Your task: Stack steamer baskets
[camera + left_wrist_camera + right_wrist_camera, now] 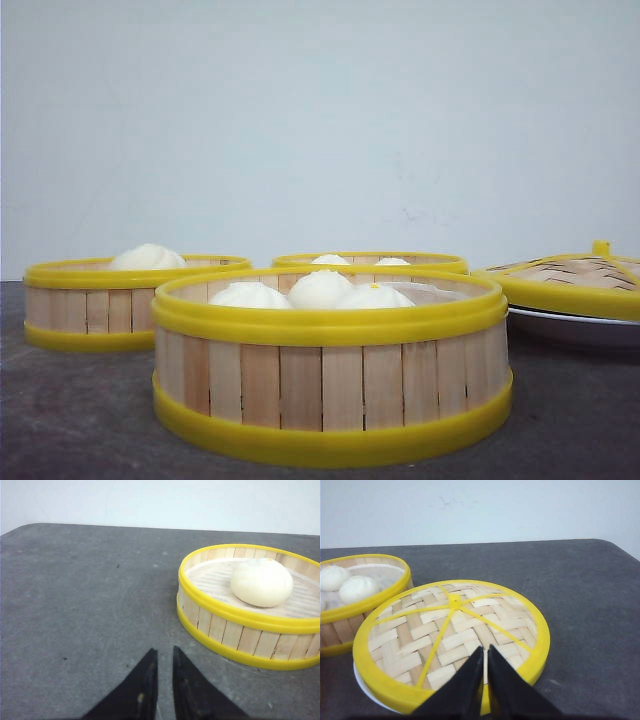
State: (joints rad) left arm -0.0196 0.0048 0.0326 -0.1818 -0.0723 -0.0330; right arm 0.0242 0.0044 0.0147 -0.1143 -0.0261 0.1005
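Three steamer baskets with pale slat walls and yellow rims stand apart on the dark table. The nearest basket (330, 375) holds three white buns. The left basket (90, 310) holds one bun. A third basket (370, 262) stands behind, with two buns showing. In the left wrist view my left gripper (164, 652) hovers over bare table beside the one-bun basket (240, 635), its fingers nearly together and holding nothing. My right gripper (485, 649) is shut and empty above the woven lid (450, 630), with a basket (360, 605) beyond it. Neither gripper shows in the front view.
The flat woven-bamboo lid (570, 280), with a yellow rim and knob, rests on a white plate (580, 328) at the right. A pale wall stands behind the table. The table's rounded far corners show in both wrist views.
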